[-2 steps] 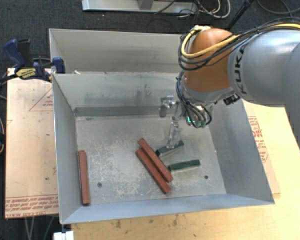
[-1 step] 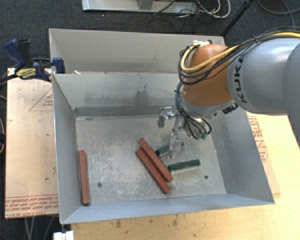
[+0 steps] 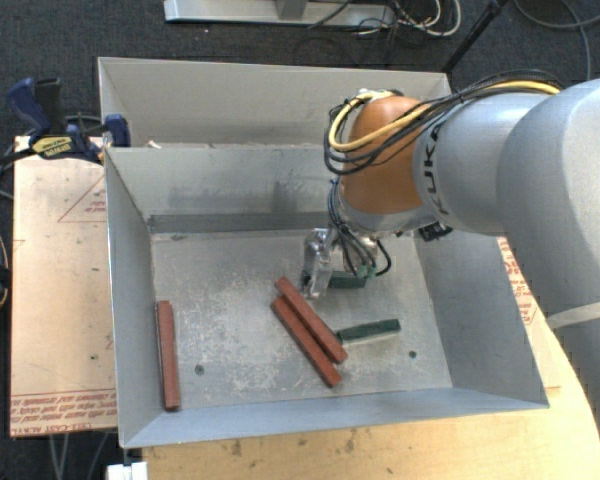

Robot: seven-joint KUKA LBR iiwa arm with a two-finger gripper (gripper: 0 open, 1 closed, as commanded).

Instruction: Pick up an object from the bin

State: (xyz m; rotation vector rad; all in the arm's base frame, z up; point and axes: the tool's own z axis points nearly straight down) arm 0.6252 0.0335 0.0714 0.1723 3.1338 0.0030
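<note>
The gripper (image 3: 317, 271) hangs low over the middle of the grey metal bin (image 3: 128, 278), its tip just beside the far end of the red-brown bars (image 3: 308, 330). From this angle I cannot tell whether it is open or closed, and nothing can be seen held in it.

The red-brown bars are two long, narrow sticks lying flat on the bin floor, side by side and touching along their length. Their long axis runs diagonally: the far end points to the left and towards the back wall, right under the gripper, and the near end points to the right and towards the front wall. The one on the left reaches a little nearer to the front.

A dark green bar (image 3: 369, 331) lies almost crosswise to the right of them, its left end meeting the pair near their near end. A second green piece (image 3: 349, 281) lies just right of the gripper, partly hidden under the wrist, so its shape is unclear. A single brown bar (image 3: 167, 356) lies well apart by the left wall, its long axis running near to far.

The arm (image 3: 510, 158) comes in from the right, high over the right wall, and bends downward at the orange cover (image 3: 380, 163) of the wrist, which is looped with yellow and black cables (image 3: 342, 133). The gripper points down and slightly left from there.
</note>
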